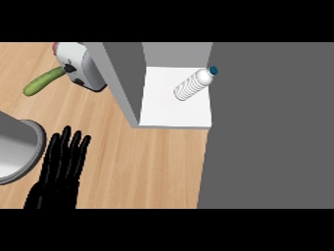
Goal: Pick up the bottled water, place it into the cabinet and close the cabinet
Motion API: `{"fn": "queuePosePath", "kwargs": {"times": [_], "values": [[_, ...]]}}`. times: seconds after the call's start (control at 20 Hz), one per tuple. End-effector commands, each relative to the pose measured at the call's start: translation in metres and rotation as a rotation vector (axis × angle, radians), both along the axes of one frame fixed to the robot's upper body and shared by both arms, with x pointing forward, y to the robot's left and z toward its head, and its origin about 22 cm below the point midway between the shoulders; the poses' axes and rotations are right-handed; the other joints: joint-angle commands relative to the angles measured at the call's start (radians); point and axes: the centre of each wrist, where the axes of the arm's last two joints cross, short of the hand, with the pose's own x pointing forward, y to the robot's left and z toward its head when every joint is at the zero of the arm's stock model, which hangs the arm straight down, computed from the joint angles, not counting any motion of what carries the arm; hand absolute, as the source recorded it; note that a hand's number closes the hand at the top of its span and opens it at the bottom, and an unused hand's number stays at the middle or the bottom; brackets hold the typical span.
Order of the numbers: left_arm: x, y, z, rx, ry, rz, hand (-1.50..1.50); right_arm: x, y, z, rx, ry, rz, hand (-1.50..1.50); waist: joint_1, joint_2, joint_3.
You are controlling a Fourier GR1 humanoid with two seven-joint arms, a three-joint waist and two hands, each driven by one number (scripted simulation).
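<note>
A view from above is looking steeply down on a light wooden counter (148, 162). Near the top, slightly right of centre, a grey cabinet (126, 83) is standing open, showing a white shelf floor (173, 110) inside. The bottled water (195, 84) is lying on its side on that white floor, toward the back right corner, its ribbed clear body slanting and its blue cap (213, 70) pointing up and to the right. Nothing is touching the bottle.

A large flat grey panel (278, 127) is filling the whole right side of the view, from top to bottom, with its left edge meeting the right side of the cabinet opening; whether this is the cabinet's door cannot be told for certain.

At the lower left, the robot's left hand (59, 169) is coming in from the bottom edge, black against the wood. Its fingers are lying straight and spread, pointing up the view, holding nothing, and it is resting well apart from the bottle. The right hand is not showing anywhere.

Just left of that hand, a round grey metal pot (7, 147) is sitting partly cut off by the left edge. At the upper left, a green cucumber (43, 81) is lying diagonally on the counter, just beside a white and grey appliance (79, 66) that is standing against the cabinet's left wall
</note>
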Motion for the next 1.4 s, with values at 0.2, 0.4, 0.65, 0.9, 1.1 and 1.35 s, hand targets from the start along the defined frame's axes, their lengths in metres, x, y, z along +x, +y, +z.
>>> {"fn": "queuePosePath", "kwargs": {"times": [0.2, 0.4, 0.65, 0.9, 1.1, 1.35], "values": [[-0.009, 0.022, 0.007, -0.014, -0.013, 0.007, -1.5, 0.003, 0.035, 0.043, -0.071, -0.2, 0.104, 1.5, 0.015, -0.001, -0.003], [-0.009, 0.038, 0.002, -0.008, 0.006, 0.018, -1.5, 0.016, 0.052, 0.043, -0.088, -0.225, 0.102, 1.5, 0.012, -0.001, -0.004], [-0.011, 0.052, 0.005, 0.003, -0.003, 0.015, -1.5, 0.023, 0.066, 0.048, -0.09, -0.237, 0.126, 1.5, 0.011, -0.003, -0.006], [-0.016, 0.06, 0.005, -0.008, 0.0, 0.007, -1.5, 0.037, 0.08, 0.044, -0.142, -0.259, 0.133, 1.5, 0.023, -0.001, -0.006], [-0.02, 0.06, 0.005, -0.017, 0.003, -0.009, -1.5, 0.045, 0.081, 0.046, -0.147, -0.264, 0.136, 1.5, 0.038, 0.004, -0.007], [-0.018, 0.068, 0.009, 0.0, -0.003, -0.029, -1.5, 0.049, 0.084, 0.047, -0.149, -0.283, 0.167, 1.5, 0.046, 0.008, -0.007]]}}
